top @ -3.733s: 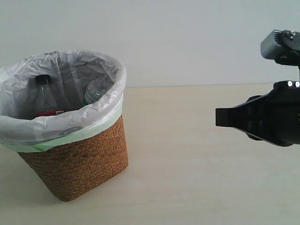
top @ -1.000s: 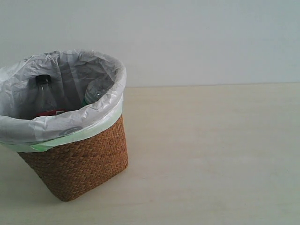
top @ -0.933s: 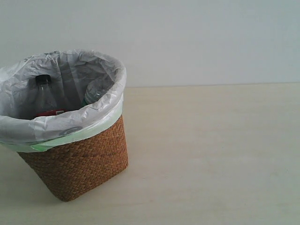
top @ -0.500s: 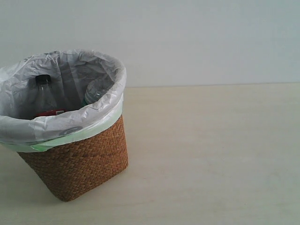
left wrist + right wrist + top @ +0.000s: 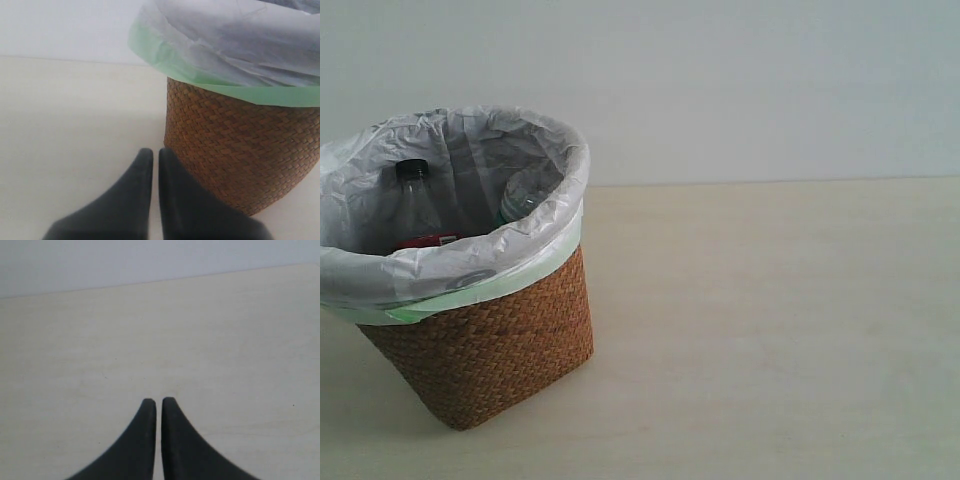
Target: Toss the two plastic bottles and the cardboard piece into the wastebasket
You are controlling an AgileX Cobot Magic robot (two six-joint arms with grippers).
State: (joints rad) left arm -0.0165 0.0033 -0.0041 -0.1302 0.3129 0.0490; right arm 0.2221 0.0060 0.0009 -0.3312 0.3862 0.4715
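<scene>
Inside wastebasket (image 5: 490,350): black-cap bottle (image 5: 415,195) and green-cap bottle (image 5: 523,195), only their tops showing, deeper contents hidden by liner. Basket cut off at exterior view's left edge. Broad table (image 5: 770,330) to its right. Left end effector (image 5: 155,155) pinched together, empty, just beside basket wall. Right end effector (image 5: 159,402) pinched together, empty, over table, gone from exterior view since earlier.

We're looking at a plain pale wall (image 5: 740,80), kinda bluish-grey, running straight across the back. It meets a light cream counter (image 5: 770,330) with faint wood grain along one level line. Lighting is soft and even, and we only see gentle, blurry shadows on the counter.
</scene>
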